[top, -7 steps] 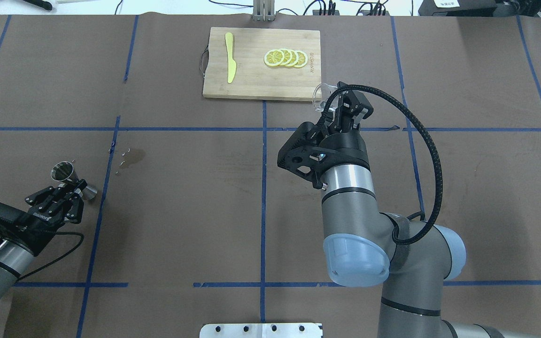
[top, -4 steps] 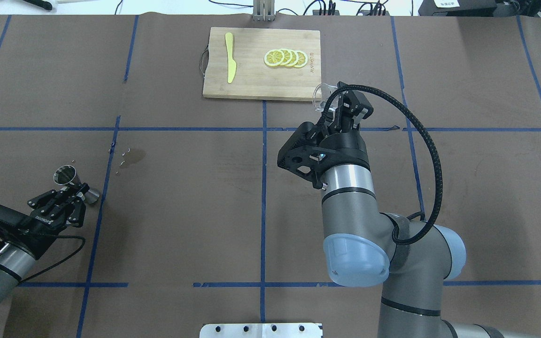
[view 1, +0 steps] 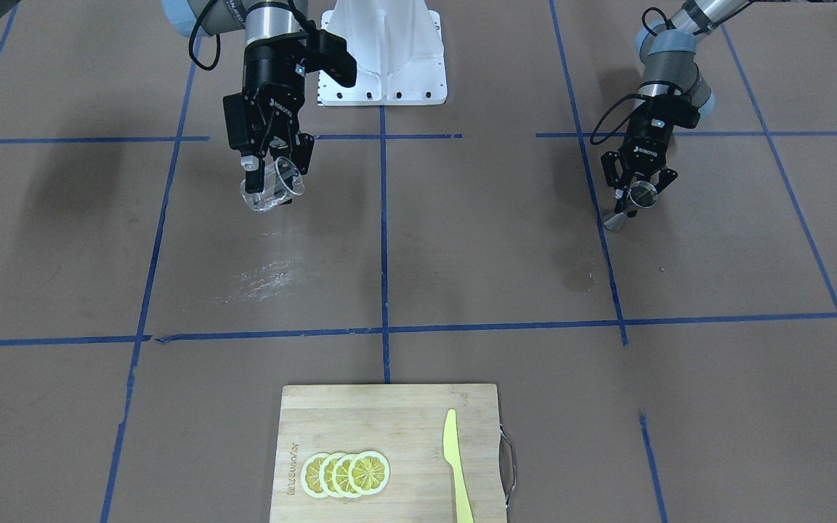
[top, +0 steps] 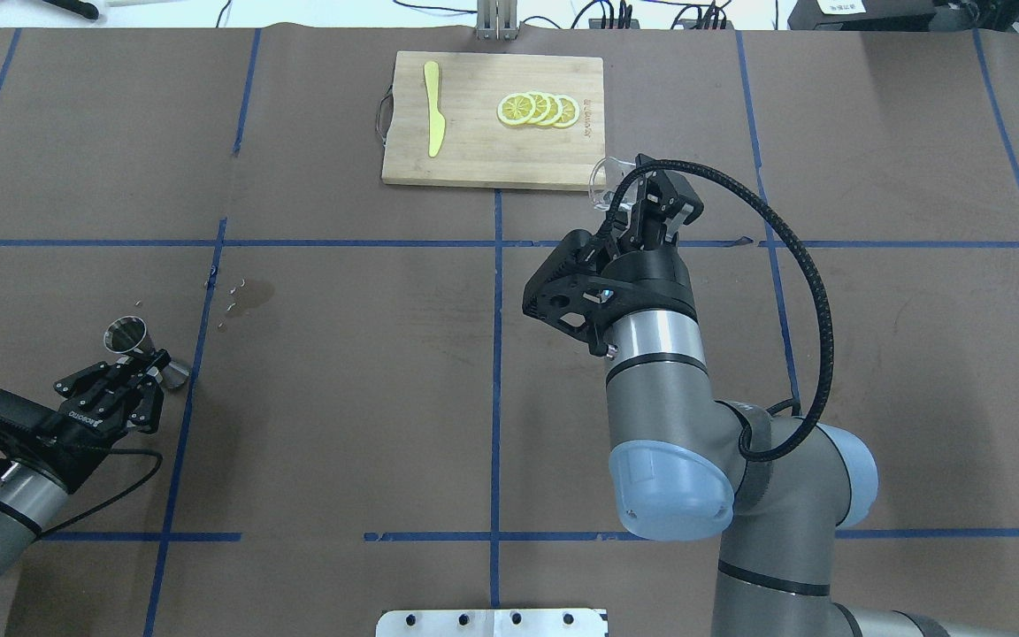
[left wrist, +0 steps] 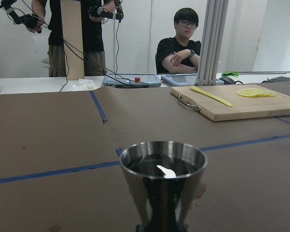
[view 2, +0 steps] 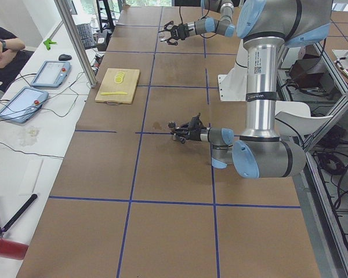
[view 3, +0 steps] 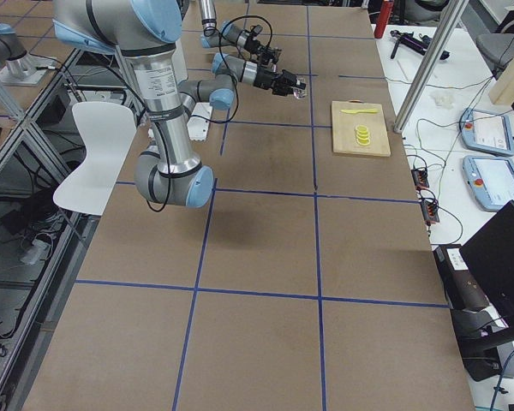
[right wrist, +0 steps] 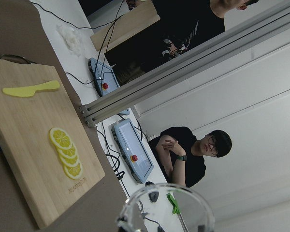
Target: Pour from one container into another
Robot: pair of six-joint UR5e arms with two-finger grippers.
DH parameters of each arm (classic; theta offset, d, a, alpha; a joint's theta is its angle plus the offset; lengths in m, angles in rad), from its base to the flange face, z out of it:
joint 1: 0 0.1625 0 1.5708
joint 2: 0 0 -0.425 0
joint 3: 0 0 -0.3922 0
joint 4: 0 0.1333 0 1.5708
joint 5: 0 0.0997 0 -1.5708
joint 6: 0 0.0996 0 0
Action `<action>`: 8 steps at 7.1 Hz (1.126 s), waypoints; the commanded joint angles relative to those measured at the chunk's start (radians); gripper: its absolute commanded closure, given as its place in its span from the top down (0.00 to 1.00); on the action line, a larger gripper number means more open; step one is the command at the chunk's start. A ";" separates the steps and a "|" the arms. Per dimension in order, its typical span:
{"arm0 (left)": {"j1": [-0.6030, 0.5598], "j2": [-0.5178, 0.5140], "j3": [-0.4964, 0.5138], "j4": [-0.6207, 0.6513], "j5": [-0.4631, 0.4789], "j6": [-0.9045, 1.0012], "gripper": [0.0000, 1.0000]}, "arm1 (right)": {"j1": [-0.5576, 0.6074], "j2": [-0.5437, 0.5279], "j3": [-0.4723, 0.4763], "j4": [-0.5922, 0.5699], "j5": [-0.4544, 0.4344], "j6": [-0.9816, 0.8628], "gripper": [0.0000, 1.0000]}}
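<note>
Steel jigger point(left wrist: 162, 186): clenched in the left tool point(top: 149, 361), low over the left part of the desk point(top: 368, 372), near a wet stain point(top: 255, 295). Clear cup point(view 1: 273, 187): grasped by the right tool point(view 1: 271, 165), tilted, raised above the desk near its middle, well apart from the jigger. Bamboo cutting board point(top: 492, 119): at the far edge, carrying lemon slices point(top: 538, 109) and a yellow knife point(top: 432, 108).

One jigger point(top: 125, 337), one glass point(view 1: 273, 187), one board point(top: 483, 150), one knife point(top: 433, 111), seemingly four lemon slices point(top: 538, 109)
</note>
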State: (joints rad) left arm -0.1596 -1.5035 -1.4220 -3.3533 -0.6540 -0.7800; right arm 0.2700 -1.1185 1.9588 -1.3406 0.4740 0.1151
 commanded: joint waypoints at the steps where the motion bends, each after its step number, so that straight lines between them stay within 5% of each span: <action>1: 0.002 0.000 0.000 0.000 0.001 0.002 0.00 | 0.000 0.000 0.000 0.000 0.000 0.000 0.00; 8: 0.003 0.000 0.002 0.002 0.001 0.002 0.03 | 0.000 0.000 0.002 0.001 0.000 0.000 0.00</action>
State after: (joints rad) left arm -0.1575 -1.5033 -1.4215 -3.3529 -0.6535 -0.7771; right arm 0.2700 -1.1183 1.9603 -1.3393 0.4740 0.1151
